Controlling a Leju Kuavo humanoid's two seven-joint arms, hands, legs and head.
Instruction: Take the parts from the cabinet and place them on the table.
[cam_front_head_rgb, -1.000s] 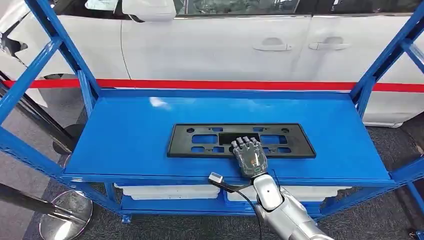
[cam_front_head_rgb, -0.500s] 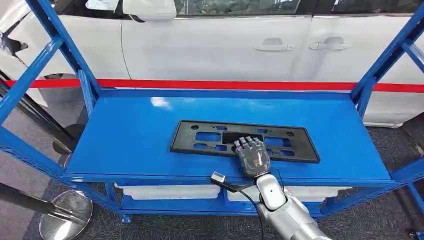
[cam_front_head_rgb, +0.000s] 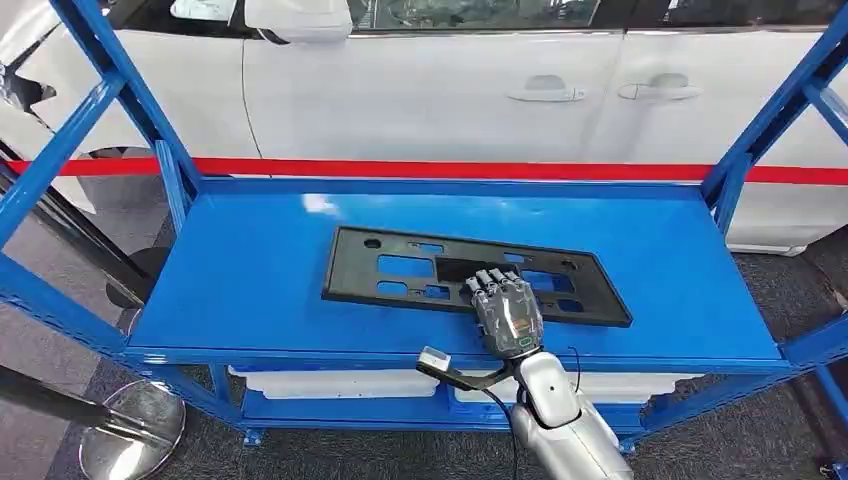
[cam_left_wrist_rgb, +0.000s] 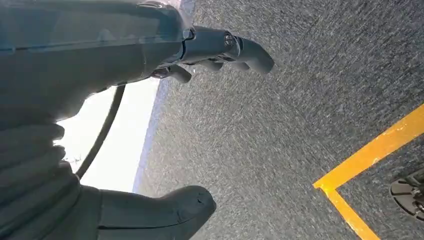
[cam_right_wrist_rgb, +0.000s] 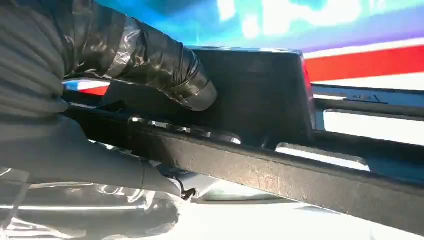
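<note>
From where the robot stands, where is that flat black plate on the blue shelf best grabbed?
By its near long edge, about midway, coming from the front. The black plate lies low and wide, with cut-outs that fingers can hook into. The right hand already grips that edge there, thumb underneath, so the load should hang roughly balanced.

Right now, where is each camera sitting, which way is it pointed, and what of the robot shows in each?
Head view: high on the body, looking forward and down at the blue shelf, where the right hand holds the black plate.
Left wrist view: behind the left hand, aimed at grey floor with a yellow line.
Right wrist view: behind the right hand, close on the plate's edge.
Head and right wrist views share the hand and plate.
</note>
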